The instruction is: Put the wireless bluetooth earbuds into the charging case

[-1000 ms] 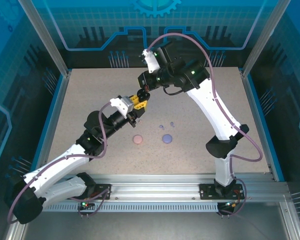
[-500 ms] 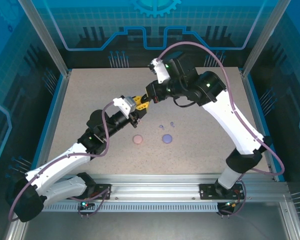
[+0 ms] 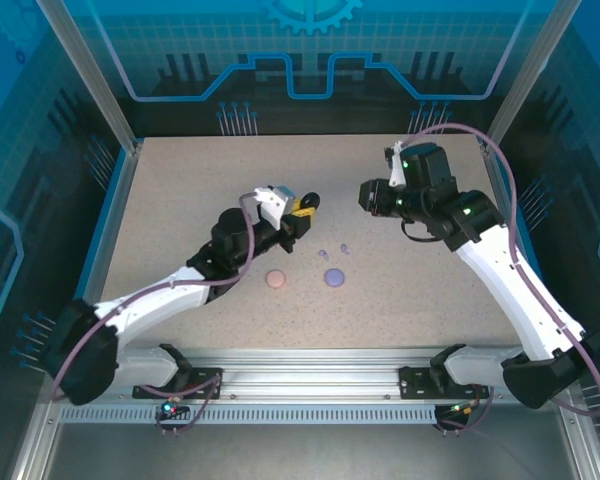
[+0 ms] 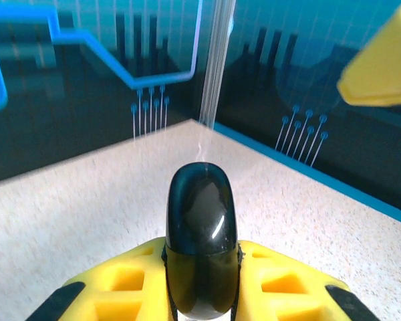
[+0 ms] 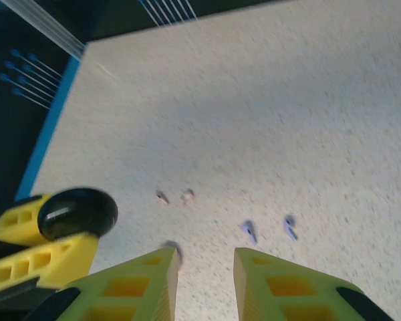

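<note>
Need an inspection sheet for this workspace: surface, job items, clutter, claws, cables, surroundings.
Surface: speckled beige tabletop, no spills seen.
Job's things: black case held off the table; pink case and lavender case lying side by side; lavender earbuds loose; two pale pink earbuds loose, too small to detail.
Clutter: nothing seen.
Claws: left claw shut on the black case; right claw open, empty.
Cables: purple cables looped along both arms.
Surroundings: blue panels, aluminium rail.
</note>
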Tool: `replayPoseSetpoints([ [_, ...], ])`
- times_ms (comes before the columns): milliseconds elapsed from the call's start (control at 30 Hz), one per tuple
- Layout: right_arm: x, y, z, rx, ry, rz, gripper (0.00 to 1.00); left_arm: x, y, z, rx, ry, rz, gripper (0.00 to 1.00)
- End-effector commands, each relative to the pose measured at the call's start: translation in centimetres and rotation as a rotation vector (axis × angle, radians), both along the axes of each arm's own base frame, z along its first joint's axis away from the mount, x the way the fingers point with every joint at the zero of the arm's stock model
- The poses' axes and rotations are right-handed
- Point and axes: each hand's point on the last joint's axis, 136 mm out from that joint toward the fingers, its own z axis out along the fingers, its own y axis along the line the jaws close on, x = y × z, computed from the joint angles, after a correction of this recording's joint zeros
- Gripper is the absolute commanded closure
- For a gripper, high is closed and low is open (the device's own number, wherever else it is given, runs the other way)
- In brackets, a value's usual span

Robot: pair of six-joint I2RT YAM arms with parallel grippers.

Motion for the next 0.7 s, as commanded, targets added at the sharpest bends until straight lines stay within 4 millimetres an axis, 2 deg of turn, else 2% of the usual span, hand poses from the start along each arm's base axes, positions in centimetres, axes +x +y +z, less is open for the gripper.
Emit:
replayPoseSetpoints([
  [0, 0.4, -1.2, -1.7, 0.009, -0.003, -0.069, 0.71, 1.9, -1.5, -1.4, -0.055, 0.131, -0.003, 1.0],
  [167, -0.4, -2.2, -5.8, -0.016, 0.06, -0.097, 0.71, 4.8, -3.7, -6.2, -0.077, 0.358, -0.008, 1.0],
  [267, -0.8, -2.7, -7.2, -0.018, 0.08, -0.113, 0.71, 6.8, -4.8, -8.6, -0.103, 0.5, -0.014, 1.0],
  [467, -1.5, -3.5, -8.6, -0.01, 0.094, -0.133, 0.7, 10.9, -5.9, -13.7, -0.162, 0.785, 0.019, 1.0],
  [667, -1.9, -4.2, -8.6, -0.006, 0.086, -0.143, 0.7, 12.9, -6.4, -17.4, -0.153, 0.955, 0.068, 1.0],
])
